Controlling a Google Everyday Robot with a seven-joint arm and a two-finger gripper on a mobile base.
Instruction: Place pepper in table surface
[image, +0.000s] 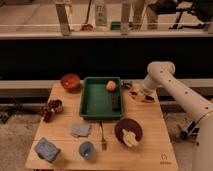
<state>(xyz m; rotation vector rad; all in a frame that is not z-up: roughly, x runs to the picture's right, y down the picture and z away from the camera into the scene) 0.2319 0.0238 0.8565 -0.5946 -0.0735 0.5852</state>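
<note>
The light tan wooden table surface (145, 117) fills the middle of the camera view. My white arm reaches in from the right. My gripper (137, 93) points down just right of the green tray's far right corner, well above the table. A small slim orange-red pepper (143, 100) shows at the gripper's tip, raised off the wood. It is held.
A green tray (90, 100) holds a round orange fruit (111, 85) and a dark bar (115, 102). An orange bowl (70, 81) stands far left, and a maroon bowl (128, 131) near the front. A blue cup (87, 149), cloths (80, 130), a fork (103, 138) and dark items (50, 107) lie to the left.
</note>
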